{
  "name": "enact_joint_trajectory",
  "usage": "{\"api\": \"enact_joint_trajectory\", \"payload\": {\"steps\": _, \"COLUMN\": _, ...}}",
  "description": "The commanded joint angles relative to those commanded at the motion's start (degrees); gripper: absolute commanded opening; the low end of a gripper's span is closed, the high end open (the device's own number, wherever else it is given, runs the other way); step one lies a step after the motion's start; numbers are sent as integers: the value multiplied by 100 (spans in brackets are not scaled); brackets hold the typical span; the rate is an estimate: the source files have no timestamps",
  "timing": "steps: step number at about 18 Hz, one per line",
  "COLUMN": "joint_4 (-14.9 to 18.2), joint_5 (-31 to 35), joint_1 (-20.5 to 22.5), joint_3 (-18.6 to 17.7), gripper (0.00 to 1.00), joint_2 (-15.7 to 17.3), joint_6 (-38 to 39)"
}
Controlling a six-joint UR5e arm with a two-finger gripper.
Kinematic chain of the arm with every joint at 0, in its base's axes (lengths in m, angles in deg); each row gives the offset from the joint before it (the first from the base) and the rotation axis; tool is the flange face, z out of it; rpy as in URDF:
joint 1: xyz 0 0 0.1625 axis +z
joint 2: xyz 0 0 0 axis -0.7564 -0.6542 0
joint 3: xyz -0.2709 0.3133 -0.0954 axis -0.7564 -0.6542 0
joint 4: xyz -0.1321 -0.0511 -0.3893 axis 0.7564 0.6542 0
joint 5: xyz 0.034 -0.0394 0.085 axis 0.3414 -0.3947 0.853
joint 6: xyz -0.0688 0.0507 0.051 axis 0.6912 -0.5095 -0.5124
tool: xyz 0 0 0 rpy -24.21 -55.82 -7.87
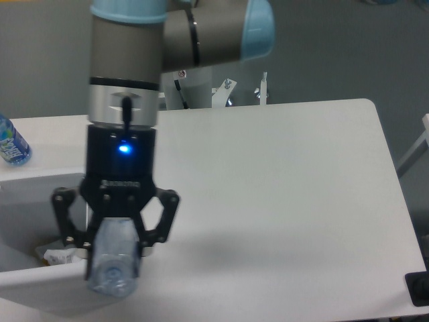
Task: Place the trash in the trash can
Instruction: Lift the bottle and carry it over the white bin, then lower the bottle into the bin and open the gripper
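Note:
My gripper [114,258] is shut on a flattened clear plastic bottle [112,276], which hangs base end down from between the fingers. It is held in the air over the right side of the white trash can [33,282] at the left edge of the table. A crumpled white wrapper [59,255] lies inside the can, just left of the gripper. The arm hides the can's right wall and its grey tab.
A blue-labelled water bottle [11,143] stands at the far left edge of the table, behind the can. The robot's base pedestal [191,87] rises at the back. A dark object [419,288] sits off the table's lower right corner.

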Motion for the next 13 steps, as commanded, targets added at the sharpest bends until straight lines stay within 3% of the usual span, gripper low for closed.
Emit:
{"api": "enact_joint_trajectory", "payload": {"steps": 9, "joint_4": -18, "joint_5": -158, "joint_1": -563, "joint_3": -96, "gripper": 57, "joint_2": -202, "joint_6": -79}}
{"api": "enact_joint_trajectory", "payload": {"steps": 11, "joint_4": -18, "joint_5": -158, "joint_1": -607, "joint_3": -158, "gripper": 68, "joint_2": -211, "joint_6": -97}}
{"api": "enact_joint_trajectory", "payload": {"steps": 13, "joint_4": -18, "joint_5": -158, "joint_1": -616, "joint_3": -219, "gripper": 100, "joint_2": -194, "joint_6": -97}}
